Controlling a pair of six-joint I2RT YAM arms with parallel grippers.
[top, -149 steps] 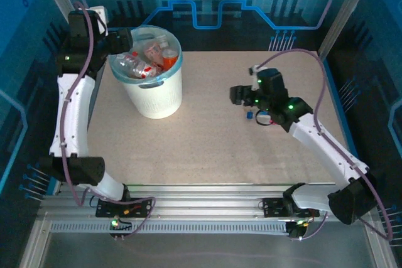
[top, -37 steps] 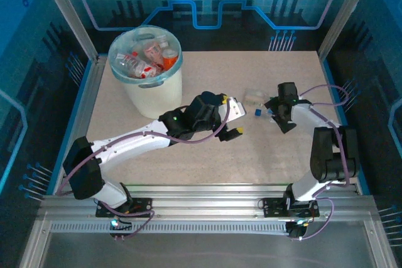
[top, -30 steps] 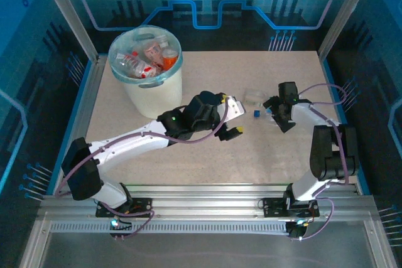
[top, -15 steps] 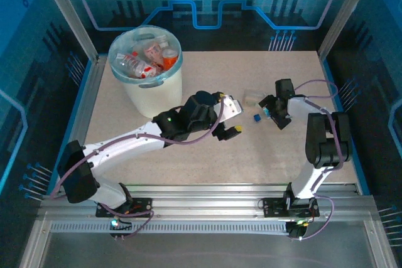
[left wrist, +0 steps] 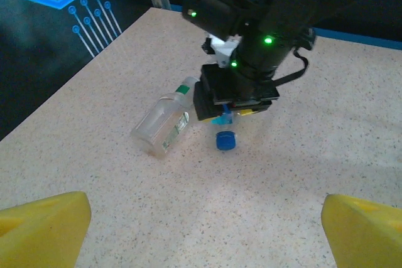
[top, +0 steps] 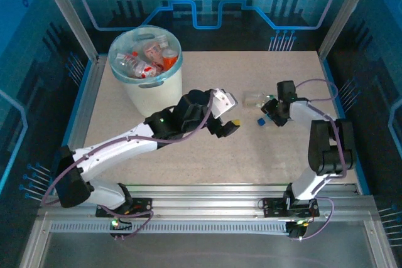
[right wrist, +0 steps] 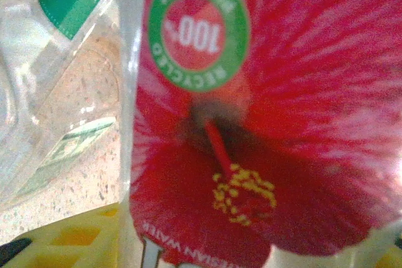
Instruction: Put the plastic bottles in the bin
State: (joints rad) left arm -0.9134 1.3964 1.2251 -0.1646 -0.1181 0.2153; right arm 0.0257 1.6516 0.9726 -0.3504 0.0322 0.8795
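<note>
Speckled beige table [top: 239, 161] inside a blue-lit cage, both arms reaching to about 2 o'clock of centre. Bin [top: 154, 101] sits at 10 o'clock, plastic bottles [top: 146, 59] heaped in it close to the rim. Clear bottle [left wrist: 162, 125] with a green label lies on its side on the table. In the left wrist view it is just at 9 o'clock of the right gripper [left wrist: 231, 112]. Right gripper looks pinched on a red-label bottle [right wrist: 251, 123]; the right wrist view has the flower label wedged between yellow pads [right wrist: 63, 236]. Blue cap [left wrist: 225, 140] is on the table right by that gripper, cannot tell if it is loose or on the held bottle. Left gripper [left wrist: 204, 230] is spread wide, nothing in it, pointed at the clear bottle from well above.

Risks:
- Arms are close together, so the left closing on the clear bottle could clip the right gripper or knock the held bottle.
- Clear bottle is round and on its side, so a finger nudge likely rolls it off.
- Label looks slick, so the grip may slip on the long carry to 10 o'clock.
- Bin is heaped, so a drop could bounce off the pile and out.
</note>
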